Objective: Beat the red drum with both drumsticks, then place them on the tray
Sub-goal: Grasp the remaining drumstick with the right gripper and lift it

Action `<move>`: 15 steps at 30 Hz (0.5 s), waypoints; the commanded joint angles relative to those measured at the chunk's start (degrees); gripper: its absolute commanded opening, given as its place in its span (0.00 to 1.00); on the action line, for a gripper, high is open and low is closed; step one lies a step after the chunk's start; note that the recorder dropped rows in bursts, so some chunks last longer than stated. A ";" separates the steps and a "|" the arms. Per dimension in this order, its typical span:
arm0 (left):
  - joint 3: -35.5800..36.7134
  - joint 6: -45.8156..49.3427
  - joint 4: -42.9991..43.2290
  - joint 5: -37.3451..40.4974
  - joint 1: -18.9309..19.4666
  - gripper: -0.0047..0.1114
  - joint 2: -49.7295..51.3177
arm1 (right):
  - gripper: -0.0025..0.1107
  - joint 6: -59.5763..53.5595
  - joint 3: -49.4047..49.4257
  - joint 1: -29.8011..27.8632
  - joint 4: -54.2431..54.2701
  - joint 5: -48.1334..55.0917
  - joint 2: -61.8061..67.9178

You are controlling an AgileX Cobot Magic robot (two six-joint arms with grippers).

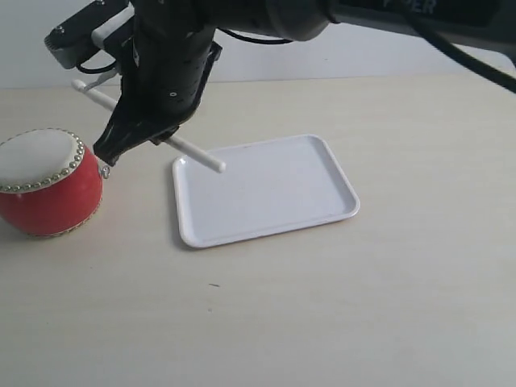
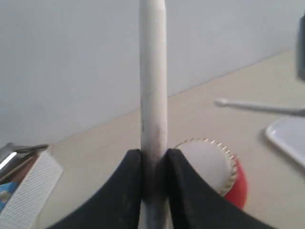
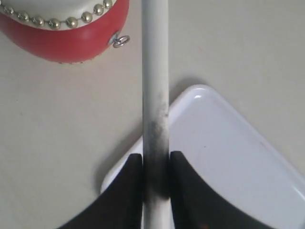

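Note:
The red drum (image 1: 50,184) with its cream skin stands at the left of the table. The white tray (image 1: 266,189) lies to its right. In the exterior view my right gripper (image 1: 151,133) reaches across from the upper right, shut on a drumstick (image 1: 197,153) that slants over the tray's far-left corner, close to the drum. In the right wrist view that drumstick (image 3: 155,71) runs past the drum (image 3: 66,28) and above the tray (image 3: 228,157), clamped in the right gripper (image 3: 156,160). My left gripper (image 2: 154,155) is shut on the other drumstick (image 2: 153,71), with the drum (image 2: 209,167) beyond it; the exterior view does not show this gripper.
A small metal ring (image 3: 121,40) hangs on the drum's side. In the left wrist view the tray's corner (image 2: 290,138) and the right-hand stick (image 2: 257,106) lie beyond the drum, and a box-like object (image 2: 28,195) sits off to one side. A pale wall backs the table.

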 commanded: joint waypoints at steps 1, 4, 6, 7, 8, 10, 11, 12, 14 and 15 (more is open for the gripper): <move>-0.80 -0.57 9.65 7.15 -0.05 0.04 6.74 | 0.02 -2.34 -0.24 -0.27 -4.42 0.35 -1.39; -0.80 -0.64 11.07 7.25 -0.05 0.04 11.65 | 0.02 -3.79 -0.24 -0.27 -5.80 0.85 -1.78; -0.80 1.09 12.57 8.06 -0.05 0.04 15.53 | 0.02 -7.55 -0.24 -0.27 -5.80 1.87 -1.78; -0.80 1.85 13.15 8.56 -0.05 0.04 17.37 | 0.02 -9.85 -0.24 0.12 -5.96 2.62 -1.78; -0.80 2.25 13.57 8.61 -0.05 0.04 18.81 | 0.02 -11.99 -0.24 0.40 -5.97 3.24 -1.78; -0.80 3.49 14.76 8.71 -0.05 0.04 22.01 | 0.02 -14.40 -0.24 1.03 -6.43 3.46 -1.78; -0.80 3.51 15.32 8.61 -0.05 0.04 23.43 | 0.02 -14.41 -0.24 1.61 -7.36 3.29 -1.78; -0.80 3.51 15.95 8.61 -0.05 0.04 24.51 | 0.02 -14.41 -0.24 1.95 -8.01 3.11 -1.78; -0.80 3.51 16.49 8.82 -0.05 0.04 26.98 | 0.02 -14.41 -0.24 2.94 -8.61 2.71 -1.78; -0.80 3.81 16.63 8.81 -0.05 0.04 27.88 | 0.02 -14.60 -0.24 3.29 -8.62 2.63 -1.65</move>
